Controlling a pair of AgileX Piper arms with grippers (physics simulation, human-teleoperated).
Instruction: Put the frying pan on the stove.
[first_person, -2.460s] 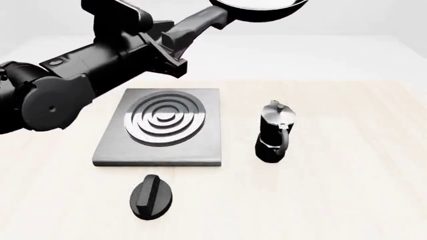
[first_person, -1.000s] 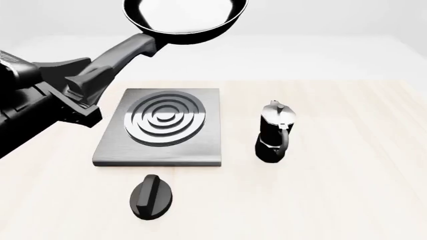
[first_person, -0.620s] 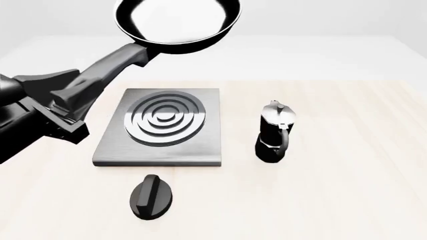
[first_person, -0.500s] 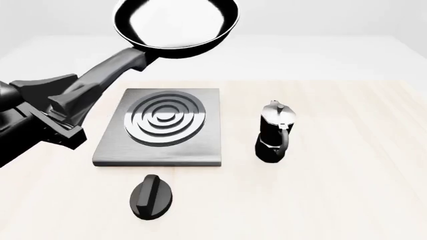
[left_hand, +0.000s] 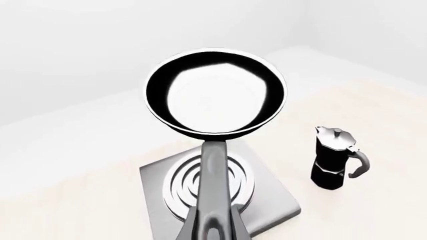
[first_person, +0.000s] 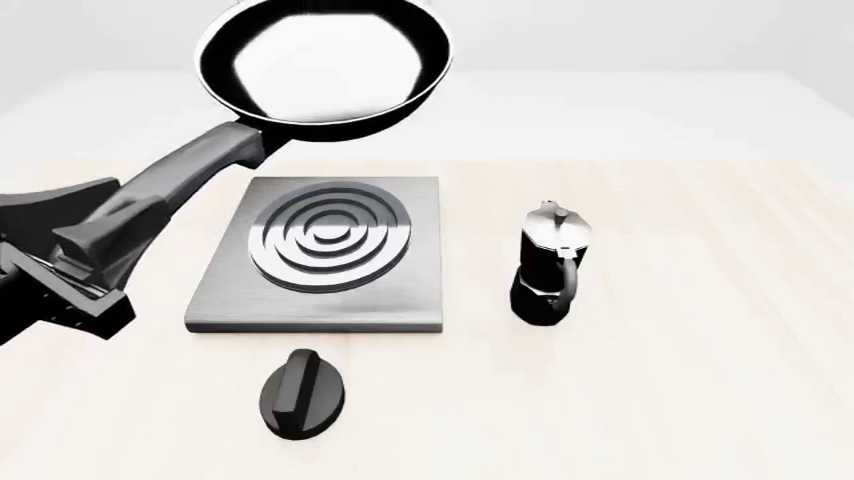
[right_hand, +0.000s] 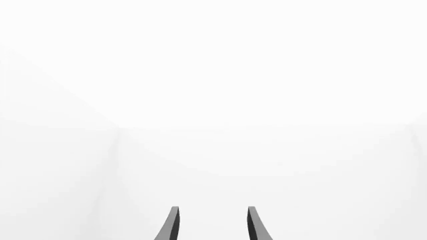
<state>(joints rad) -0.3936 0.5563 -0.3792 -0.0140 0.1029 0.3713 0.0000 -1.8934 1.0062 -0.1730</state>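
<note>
At the front view's left edge the left gripper (first_person: 100, 240) pinches the frying pan (first_person: 324, 62) by the end of its long dark grey handle, its fingers (first_person: 60, 200) pressed against the handle's sides. The handle slants up and to the right, so the round black bowl hangs in the air above the middle of the far edge of the stove (first_person: 320, 255), well clear of the slab and touching nothing else. The pan's inside is glossy and reflects pale; its rim is thin and black.

The stove is a flat square grey metal slab lying on the pale wood-grain tabletop (first_person: 694, 350), with shiny concentric rings making a round burner toward its far half. Its top carries nothing, and bare tabletop runs along its left edge up to the gripper. Near its front edge, just apart from it, lies a small black oval knob (first_person: 302, 393) with a raised ridge.

To the right of the stove, with a strip of bare wood between, stands a moka pot (first_person: 547, 262), upright, faceted, black below and silver at the lid, its handle toward the camera. Beyond it the tabletop stretches open to the right edge.

In the right wrist view the right gripper (right_hand: 211, 225) has its two dark fingers spread apart with nothing between them, before a blank white background.
</note>
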